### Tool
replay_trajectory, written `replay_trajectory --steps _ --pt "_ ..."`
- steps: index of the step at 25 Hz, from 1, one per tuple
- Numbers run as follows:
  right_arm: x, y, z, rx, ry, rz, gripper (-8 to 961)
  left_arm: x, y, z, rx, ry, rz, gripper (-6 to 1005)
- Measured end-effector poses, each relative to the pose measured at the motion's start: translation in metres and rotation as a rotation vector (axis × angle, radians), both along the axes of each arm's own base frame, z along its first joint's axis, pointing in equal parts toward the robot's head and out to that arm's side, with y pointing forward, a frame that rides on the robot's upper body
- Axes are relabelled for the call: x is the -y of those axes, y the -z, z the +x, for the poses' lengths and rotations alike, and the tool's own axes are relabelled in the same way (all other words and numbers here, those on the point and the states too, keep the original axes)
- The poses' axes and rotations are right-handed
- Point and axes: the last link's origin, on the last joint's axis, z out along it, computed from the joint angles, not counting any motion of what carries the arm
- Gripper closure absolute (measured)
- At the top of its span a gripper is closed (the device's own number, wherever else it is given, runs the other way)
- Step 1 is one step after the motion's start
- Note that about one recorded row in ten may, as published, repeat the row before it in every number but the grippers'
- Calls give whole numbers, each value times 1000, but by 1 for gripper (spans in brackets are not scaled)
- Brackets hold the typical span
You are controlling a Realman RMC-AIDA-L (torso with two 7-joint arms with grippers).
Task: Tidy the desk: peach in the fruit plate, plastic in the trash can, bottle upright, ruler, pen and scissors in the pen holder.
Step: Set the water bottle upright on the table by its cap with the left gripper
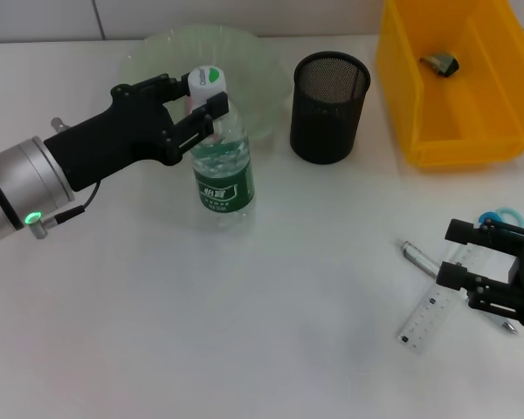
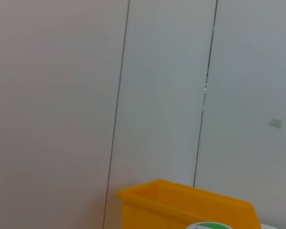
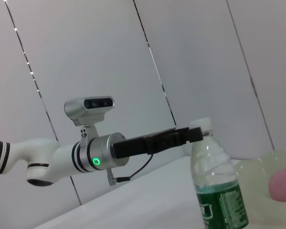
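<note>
1. Bottle (image 1: 222,157) stood upright on the white desk (image 1: 244,332), just in front of the green fruit plate (image 1: 244,52), with the black mesh pen holder (image 1: 329,106) to its right.
2. Left gripper (image 1: 201,100) had its fingers on either side of the bottle's white cap (image 1: 206,80); whether they pressed on it could not be told.
3. Right gripper (image 1: 454,255) hovered open over the ruler (image 1: 430,312), pen (image 1: 419,257) and blue scissors (image 1: 499,216), well right of the bottle.
4. Yellow trash can (image 1: 454,87) sat beyond the pen holder, holding a dark scrap (image 1: 441,63).
</note>
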Motion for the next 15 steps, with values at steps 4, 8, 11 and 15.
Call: replay_trajectory --steps 4,8,11,15 --pt "-1 0 -1 0 -2 0 284 4 2 -1 -19 41 21 558" --pt "-1 0 -1 0 -4 -1 284 9 6 -2 -38 81 32 551" --pt "-1 0 -1 0 -5 -3 284 13 7 -2 -48 120 51 523" --pt "-1 1 -1 -1 -5 -3 284 18 5 -1 -27 146 62 486"
